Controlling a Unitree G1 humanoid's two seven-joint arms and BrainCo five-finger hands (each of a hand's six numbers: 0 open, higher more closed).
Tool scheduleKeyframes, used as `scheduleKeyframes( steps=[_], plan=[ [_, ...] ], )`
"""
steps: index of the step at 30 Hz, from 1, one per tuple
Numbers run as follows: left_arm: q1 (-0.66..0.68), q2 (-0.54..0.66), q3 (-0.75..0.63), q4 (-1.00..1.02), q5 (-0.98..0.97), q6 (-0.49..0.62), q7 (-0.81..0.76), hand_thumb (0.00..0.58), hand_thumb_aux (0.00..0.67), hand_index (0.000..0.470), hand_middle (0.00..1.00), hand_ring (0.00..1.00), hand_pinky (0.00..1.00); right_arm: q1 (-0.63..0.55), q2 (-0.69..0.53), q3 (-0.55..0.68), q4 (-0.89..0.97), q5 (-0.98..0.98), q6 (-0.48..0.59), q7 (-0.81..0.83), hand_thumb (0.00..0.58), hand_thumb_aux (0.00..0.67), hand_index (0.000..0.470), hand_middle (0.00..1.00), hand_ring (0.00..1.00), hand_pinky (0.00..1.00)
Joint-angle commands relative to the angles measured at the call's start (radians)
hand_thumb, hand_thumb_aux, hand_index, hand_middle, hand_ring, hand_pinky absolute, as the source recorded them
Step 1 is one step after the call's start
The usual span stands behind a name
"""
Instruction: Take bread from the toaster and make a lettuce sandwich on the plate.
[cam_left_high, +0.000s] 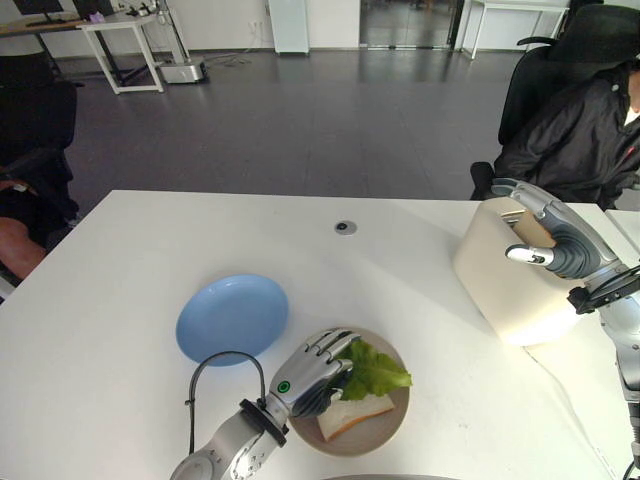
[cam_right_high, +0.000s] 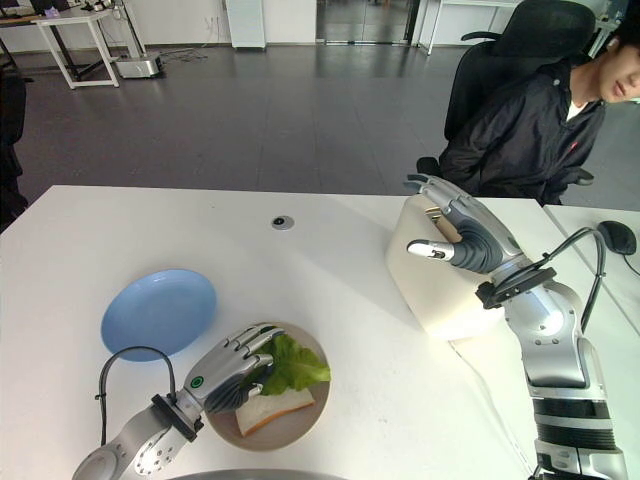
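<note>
Nearest the camera, a brown plate (cam_left_high: 398, 422) is seen on the white table (cam_left_high: 120, 300). A bread slice (cam_left_high: 355, 412) is laid flat on it, and a green lettuce leaf (cam_left_high: 380, 370) is spread over the slice's far part. The left hand (cam_left_high: 312, 375) is placed over the left side of this plate, palm down, in contact with the leaf's left edge. Whether the leaf is clamped or only touched cannot be told, since the underside of the hand is hidden.

A blue plate (cam_left_high: 232, 317) is set just beside the brown one, to its left and a little farther back, the two rims almost touching. A small round fitting (cam_left_high: 345, 227) is let into the tabletop beyond both plates, near the middle.

At the right of the table, the cream toaster (cam_left_high: 500, 285) is found upright. The right hand (cam_left_high: 562, 245) is held at the toaster's top, arched over the slot. A tan slice (cam_left_high: 528, 228) is seen there, rising from the toaster and partly covered by the hand. Whether that slice is gripped or the hand is simply held apart around it cannot be told.
</note>
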Motion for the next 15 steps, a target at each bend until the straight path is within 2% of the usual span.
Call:
scheduleKeyframes(
  steps=[1, 15],
  plan=[
    [0.012, 0.016, 0.014, -0.022, -0.052, -0.022, -0.001, 0.580, 0.670, 0.470, 0.00, 0.00, 0.00, -0.005, 0.006, 0.012, -0.003, 0.005, 0.005, 0.006, 0.000, 0.000, 0.000, 0.00, 0.00, 0.00],
    [0.187, 0.129, 0.165, -0.146, -0.182, -0.114, -0.036, 0.580, 0.670, 0.470, 0.00, 0.00, 0.00, -0.009, 0.001, 0.016, 0.011, -0.003, 0.004, -0.002, 0.000, 0.000, 0.000, 0.00, 0.00, 0.00]
  ],
)
